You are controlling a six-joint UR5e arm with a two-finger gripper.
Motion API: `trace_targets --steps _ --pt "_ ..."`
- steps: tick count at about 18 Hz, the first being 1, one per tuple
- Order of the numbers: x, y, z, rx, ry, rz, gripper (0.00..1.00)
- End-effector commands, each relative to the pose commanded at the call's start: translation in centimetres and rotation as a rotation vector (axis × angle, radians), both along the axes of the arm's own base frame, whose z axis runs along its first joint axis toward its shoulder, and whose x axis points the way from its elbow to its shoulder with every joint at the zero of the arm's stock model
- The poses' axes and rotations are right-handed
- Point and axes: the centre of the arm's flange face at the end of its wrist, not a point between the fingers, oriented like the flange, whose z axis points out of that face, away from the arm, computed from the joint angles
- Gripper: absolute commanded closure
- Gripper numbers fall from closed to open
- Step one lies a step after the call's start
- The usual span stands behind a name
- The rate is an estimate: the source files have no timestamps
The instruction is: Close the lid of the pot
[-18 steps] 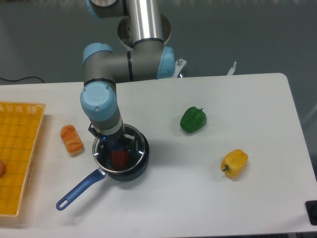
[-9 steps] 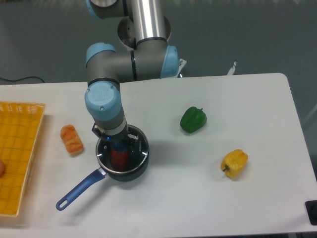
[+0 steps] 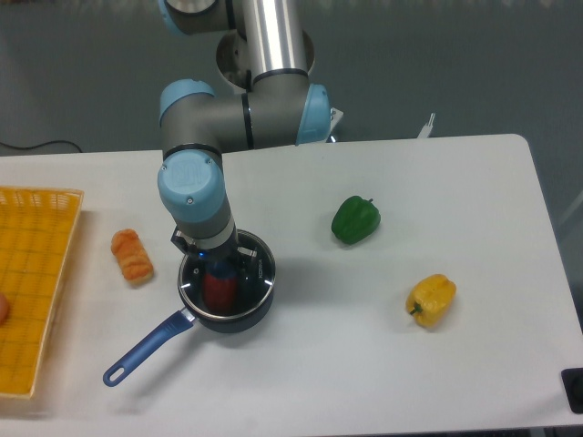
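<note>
The dark navy pot (image 3: pixel 258 309) stands on the white table left of centre, its bright-blue handle (image 3: pixel 146 350) pointing to the lower left. The glass lid (image 3: pixel 267 273) with its silver rim lies level over the pot's mouth, roughly centred on it. My gripper (image 3: pixel 217 269) reaches straight down onto the lid's middle and is shut on the blue knob, which the wrist mostly hides. A red object (image 3: pixel 219 289) shows through the glass inside the pot.
An orange pastry-like item (image 3: pixel 133 255) lies just left of the pot. A yellow basket (image 3: pixel 32 273) sits at the left edge. A green pepper (image 3: pixel 355 220) and a yellow pepper (image 3: pixel 431 300) lie to the right. A dark object (image 3: pixel 574 390) is at the lower right corner.
My gripper and the lid have shifted slightly to the right, bringing the lid's rim more in line with the pot. The pot has not moved.
</note>
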Motion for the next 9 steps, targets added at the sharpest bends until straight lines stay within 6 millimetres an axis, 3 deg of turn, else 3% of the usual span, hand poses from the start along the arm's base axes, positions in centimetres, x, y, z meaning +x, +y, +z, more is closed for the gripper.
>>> trace_targets --steps 7,9 --pt "0.22 0.18 0.03 0.000 0.000 0.002 0.37" --pt "0.21 0.20 0.04 0.001 0.001 -0.005 0.11"
